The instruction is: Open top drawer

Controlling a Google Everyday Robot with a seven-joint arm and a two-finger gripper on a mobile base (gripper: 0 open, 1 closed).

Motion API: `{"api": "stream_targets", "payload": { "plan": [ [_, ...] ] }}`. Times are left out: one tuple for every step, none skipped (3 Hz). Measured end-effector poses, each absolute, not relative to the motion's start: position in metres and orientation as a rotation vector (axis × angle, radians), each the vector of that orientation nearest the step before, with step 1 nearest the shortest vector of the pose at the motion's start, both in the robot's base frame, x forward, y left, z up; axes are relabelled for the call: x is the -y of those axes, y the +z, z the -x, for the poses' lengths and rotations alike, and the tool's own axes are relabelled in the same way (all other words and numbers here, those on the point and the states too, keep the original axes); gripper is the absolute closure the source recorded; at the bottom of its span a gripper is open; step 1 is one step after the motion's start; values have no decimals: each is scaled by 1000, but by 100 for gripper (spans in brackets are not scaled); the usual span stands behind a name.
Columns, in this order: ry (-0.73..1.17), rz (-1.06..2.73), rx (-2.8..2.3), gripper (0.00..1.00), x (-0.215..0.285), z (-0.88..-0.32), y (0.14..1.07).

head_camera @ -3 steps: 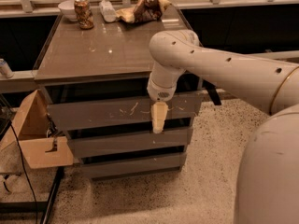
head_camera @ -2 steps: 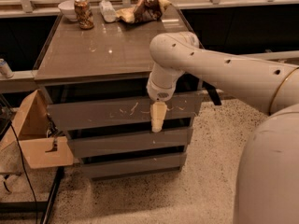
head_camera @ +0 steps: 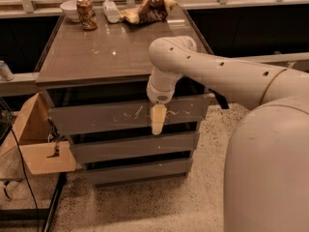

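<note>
The top drawer (head_camera: 96,116) is the tallest grey face of three, with white squiggly scratches across its middle. It sits under the brown tabletop (head_camera: 116,52) with a dark gap above it. My gripper (head_camera: 158,122) hangs straight down from the white arm (head_camera: 217,76), right in front of the drawer face, a little right of its middle. Its tan tips reach the lower edge of that face. I cannot tell whether it touches the drawer.
Two shorter grey drawer faces (head_camera: 135,146) lie below. On the tabletop's far edge stand a can (head_camera: 86,12), a white bowl (head_camera: 71,8), a bottle (head_camera: 111,11) and a crumpled bag (head_camera: 149,8). An open cardboard box (head_camera: 38,144) stands left of the cabinet. My white base (head_camera: 270,168) fills the right.
</note>
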State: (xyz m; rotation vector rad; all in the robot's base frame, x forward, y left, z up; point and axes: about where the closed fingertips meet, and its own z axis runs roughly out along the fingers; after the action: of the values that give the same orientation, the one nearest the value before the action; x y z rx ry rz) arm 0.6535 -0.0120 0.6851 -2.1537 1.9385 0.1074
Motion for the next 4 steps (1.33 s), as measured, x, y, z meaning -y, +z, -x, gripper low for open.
{"api": "stream_targets", "payload": {
  "plan": [
    [121, 2169, -1941, 0, 6, -662, 674],
    [141, 2180, -1948, 0, 3, -664, 667],
    [166, 2189, -1965, 0, 4, -662, 659],
    [211, 2198, -1987, 0, 14, -634, 657]
  ]
}}
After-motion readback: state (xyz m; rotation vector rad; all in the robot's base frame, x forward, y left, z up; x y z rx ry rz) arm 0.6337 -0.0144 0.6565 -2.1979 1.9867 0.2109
